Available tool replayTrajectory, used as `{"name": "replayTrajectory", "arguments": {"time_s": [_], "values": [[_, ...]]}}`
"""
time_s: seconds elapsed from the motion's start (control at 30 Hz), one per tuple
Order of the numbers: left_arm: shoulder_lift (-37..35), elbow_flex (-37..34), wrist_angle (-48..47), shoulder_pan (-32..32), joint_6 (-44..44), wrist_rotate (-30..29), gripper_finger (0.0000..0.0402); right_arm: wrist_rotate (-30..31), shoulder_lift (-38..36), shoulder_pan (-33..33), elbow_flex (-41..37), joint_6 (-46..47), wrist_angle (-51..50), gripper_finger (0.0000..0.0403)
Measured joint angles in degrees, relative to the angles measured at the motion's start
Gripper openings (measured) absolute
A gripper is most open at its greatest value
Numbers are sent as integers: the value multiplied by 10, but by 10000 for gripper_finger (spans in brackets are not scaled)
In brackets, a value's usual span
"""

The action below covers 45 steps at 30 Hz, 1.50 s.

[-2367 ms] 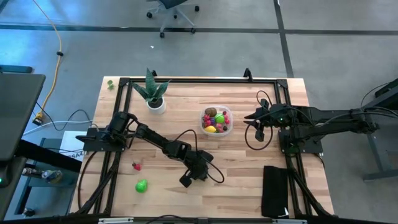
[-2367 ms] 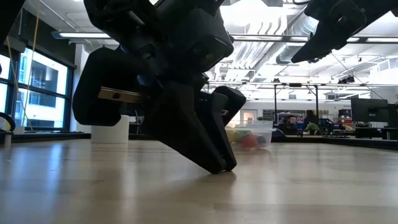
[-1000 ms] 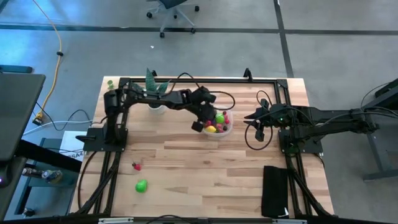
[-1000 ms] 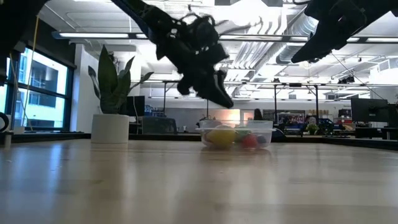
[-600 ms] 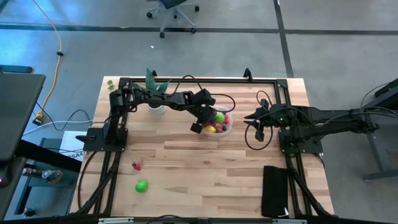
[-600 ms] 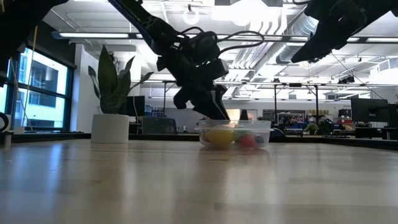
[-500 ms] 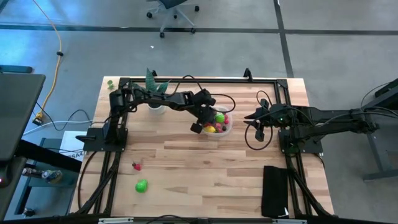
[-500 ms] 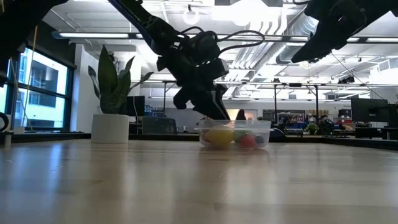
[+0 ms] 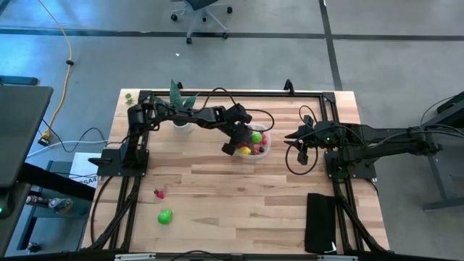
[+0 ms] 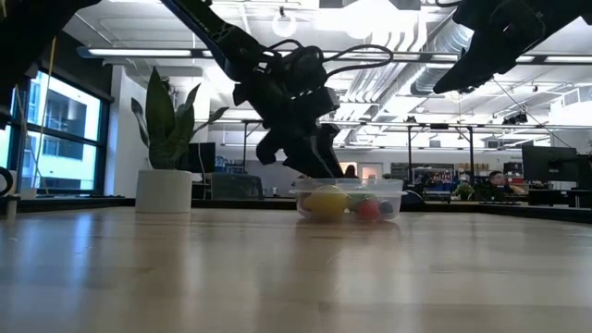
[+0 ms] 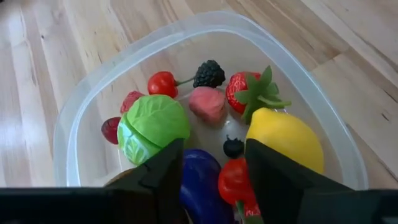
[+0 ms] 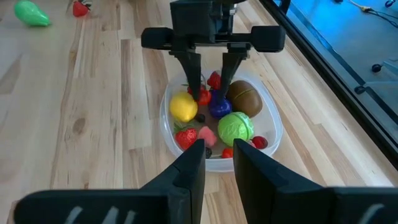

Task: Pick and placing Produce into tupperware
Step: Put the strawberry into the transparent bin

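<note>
The clear tupperware [image 9: 268,149] [image 10: 389,198] [image 11: 81,118] [image 12: 274,124] stands at the table's centre-far part. It holds a yellow lemon [image 11: 285,140], a green round piece [image 11: 153,124], a strawberry [image 11: 244,92], a purple piece [image 11: 200,182], a brown kiwi [image 12: 245,95] and berries. My left gripper [image 9: 242,141] [image 10: 323,174] [image 11: 214,180] [image 12: 211,84] is open and points down into the container's left part. A small red fruit [image 11: 234,180] sits between its fingers. My right gripper [image 9: 301,147] [image 12: 219,168] waits, open, raised to the container's right. My left gripper stands open over the fruits from above. The small red fruit [image 11: 232,178] lies close beside one finger [image 11: 268,174], beside the purple piece. I cannot tell whether the finger touches it.
A red strawberry [image 9: 158,193] [image 12: 79,7] and a green fruit [image 9: 165,216] [image 12: 30,12] lie on the table's near-left part. A spiky plant in a white pot [image 9: 180,110] [image 10: 166,157] stands far left. A black object [image 9: 321,221] lies near the right edge.
My left gripper has moved over the tupperware's left part, and its fingertips now reach to the rim. The container has stayed in place.
</note>
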Motion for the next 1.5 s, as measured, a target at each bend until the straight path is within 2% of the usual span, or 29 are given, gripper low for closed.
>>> {"name": "replayTrajectory", "arguments": {"time_s": [0.13,0.23,0.47,0.57,0.77,0.97,1.27,1.5], "values": [[-30,0,-41,-6,4,31,176,0,0,0,0,0,0,73],[-68,0,-120,-21,5,34,174,0,0,0,0,0,0,73],[-166,-1,-341,-74,-16,15,149,0,0,0,0,0,0,73],[-201,-23,-384,-103,-46,-10,133,0,0,0,0,0,0,73],[-288,-133,-351,-146,-162,-23,105,0,0,0,0,0,0,73],[-389,-252,-311,-200,-285,-35,95,0,0,0,0,0,0,73],[-493,-328,-353,-334,-374,-80,95,0,0,0,0,0,0,73],[-537,-355,-394,-455,-480,-157,95,0,0,0,0,0,0,73]]}}
